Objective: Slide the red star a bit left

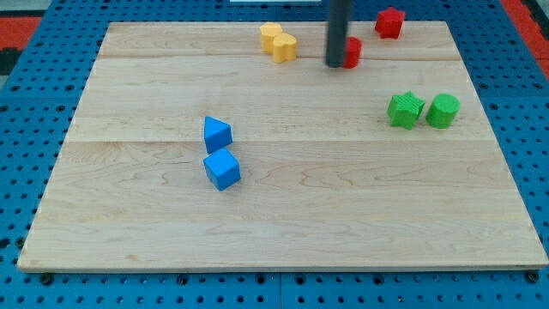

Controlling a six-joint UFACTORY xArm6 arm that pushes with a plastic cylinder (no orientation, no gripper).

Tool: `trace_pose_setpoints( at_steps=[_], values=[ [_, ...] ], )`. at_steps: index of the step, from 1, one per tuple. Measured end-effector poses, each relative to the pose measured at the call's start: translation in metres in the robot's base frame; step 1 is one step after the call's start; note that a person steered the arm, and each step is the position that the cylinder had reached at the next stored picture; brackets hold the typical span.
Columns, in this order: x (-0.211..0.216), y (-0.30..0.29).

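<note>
**Red star near the top edge, right of centre**

The red star (390, 22) sits close to the table's (292, 232) top edge, toward the top right corner, with bare wood to its left up to a second red block (352, 52). My tip (334, 64) touches that block's left side; the rod carries no fingers. Two yellow blocks lie further left. The green star (405, 110) and green cylinder (443, 111) stand near the right edge. The blue triangle (216, 134) and blue cube (222, 169) sit left of centre

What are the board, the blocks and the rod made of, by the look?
Board: pale wood, matte, visible grain and plank seams. Blocks, e.g. blue cube and green star: likely painted wood or plastic, uniform saturated colour, no grain; can't tell which. Rod ending in my tip: dark, matte; metal or plastic unclear.
</note>
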State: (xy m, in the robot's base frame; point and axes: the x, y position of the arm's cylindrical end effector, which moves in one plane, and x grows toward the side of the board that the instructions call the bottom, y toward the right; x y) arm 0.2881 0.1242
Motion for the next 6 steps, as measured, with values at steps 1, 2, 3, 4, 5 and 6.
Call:
trace_pose_setpoints(
  at_steps=[1, 2, 3, 4, 5, 6],
  values=[
    [-0.012, 0.027],
    [0.0, 0.063],
    [-0.026, 0.173],
    [-0.094, 0.22],
    [-0.097, 0.214],
    [-0.097, 0.108]
  ],
)
